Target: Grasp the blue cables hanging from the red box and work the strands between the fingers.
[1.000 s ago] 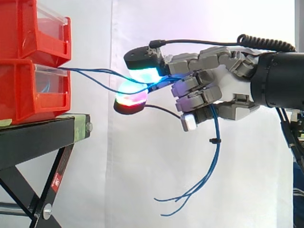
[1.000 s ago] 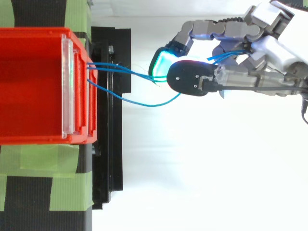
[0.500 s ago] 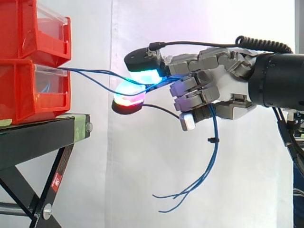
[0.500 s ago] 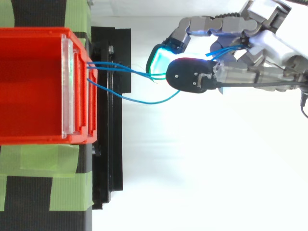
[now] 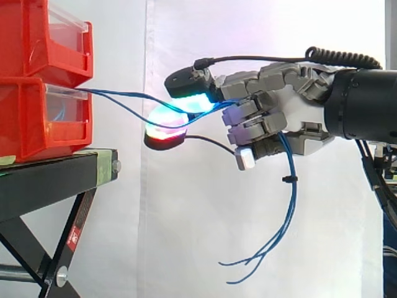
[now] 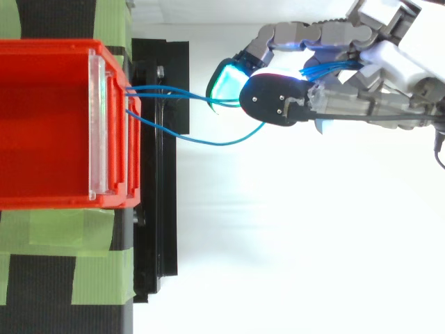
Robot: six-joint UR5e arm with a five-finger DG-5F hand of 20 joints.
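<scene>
White curtain (image 5: 186,248) behind; fingers (image 5: 248,82) pinch blue cables (image 6: 208,143).

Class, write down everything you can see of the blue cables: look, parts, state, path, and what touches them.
The blue cables are several thin, flexible strands that look plastic-coated. They leave the front of the lower red bin and cross the gap slack, one strand sagging below the others. They pass between the glowing pads and through the curled fingers of the hand, which grips them. Below the hand they hang free, bound by a small black tie, with the loose ends fanning apart.
</scene>
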